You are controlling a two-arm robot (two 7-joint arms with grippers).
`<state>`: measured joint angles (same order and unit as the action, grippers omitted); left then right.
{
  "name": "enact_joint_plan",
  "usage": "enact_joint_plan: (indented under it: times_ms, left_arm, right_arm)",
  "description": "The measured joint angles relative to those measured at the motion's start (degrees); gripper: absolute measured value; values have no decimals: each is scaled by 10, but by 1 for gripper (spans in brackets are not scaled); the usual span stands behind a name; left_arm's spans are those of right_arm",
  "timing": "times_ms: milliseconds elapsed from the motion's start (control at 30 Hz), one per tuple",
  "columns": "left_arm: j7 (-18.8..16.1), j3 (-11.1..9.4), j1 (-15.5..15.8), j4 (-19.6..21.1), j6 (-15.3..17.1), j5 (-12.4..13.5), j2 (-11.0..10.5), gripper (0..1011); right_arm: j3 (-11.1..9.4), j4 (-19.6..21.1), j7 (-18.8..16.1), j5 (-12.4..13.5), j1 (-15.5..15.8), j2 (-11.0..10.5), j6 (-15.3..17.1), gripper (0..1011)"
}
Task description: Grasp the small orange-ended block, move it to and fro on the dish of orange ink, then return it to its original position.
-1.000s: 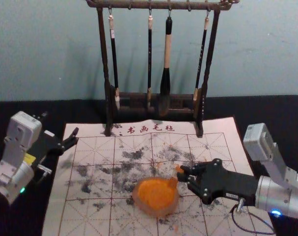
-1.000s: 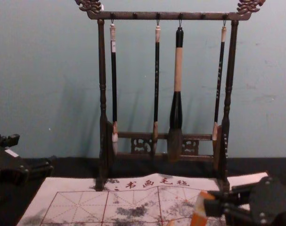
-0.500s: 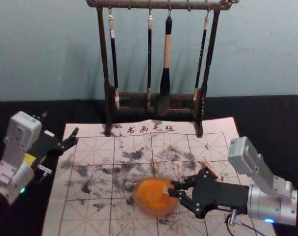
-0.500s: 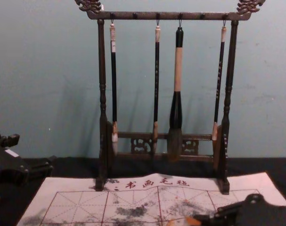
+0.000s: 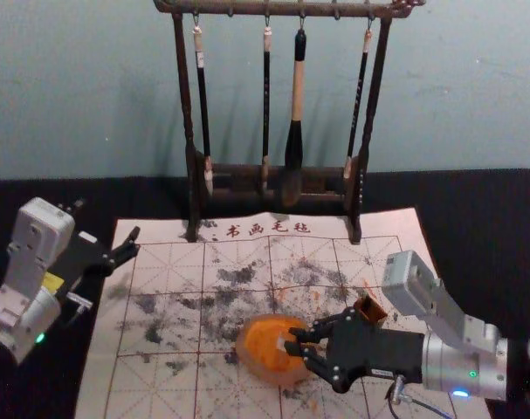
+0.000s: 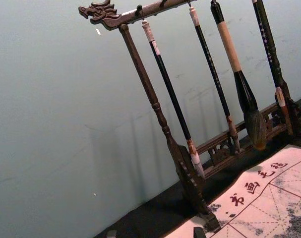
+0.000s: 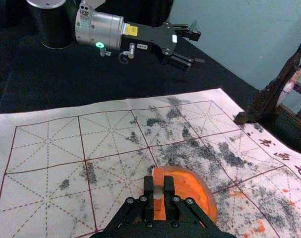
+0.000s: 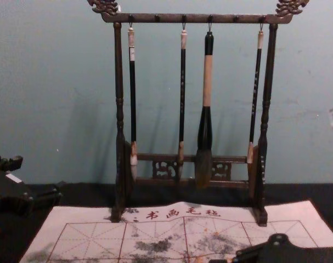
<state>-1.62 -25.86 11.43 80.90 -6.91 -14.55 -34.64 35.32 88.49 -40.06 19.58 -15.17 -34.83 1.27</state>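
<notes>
My right gripper (image 5: 291, 340) is farther left than before, clenched on the orange-ended block (image 7: 158, 184) over the dish (image 5: 250, 360) of orange ink. My left gripper (image 8: 40, 176) (idle fellow) hangs spread beside the mat (image 5: 103, 349); beyond stands the brush rack (image 5: 364, 166).
</notes>
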Motion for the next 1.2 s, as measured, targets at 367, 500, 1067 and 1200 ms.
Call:
enact_joint_plan:
  times_ms: [367,500,1067,1200]
  left_arm:
    - [0,0,0,0,0,0,0,1001]
    - [0,0,0,0,0,0,0,1001]
    - [0,0,0,0,0,0,0,1001]
    - [0,0,0,0,0,0,0,1001]
  right_arm:
    - [11,-10,1,-10,-8,12,0,80]
    - [14,-12,2,-14,-9,14,-1,80]
    - [19,-31,6,-26,-22,31,-1,80]
    - [20,-41,8,-29,-29,40,-1,80]
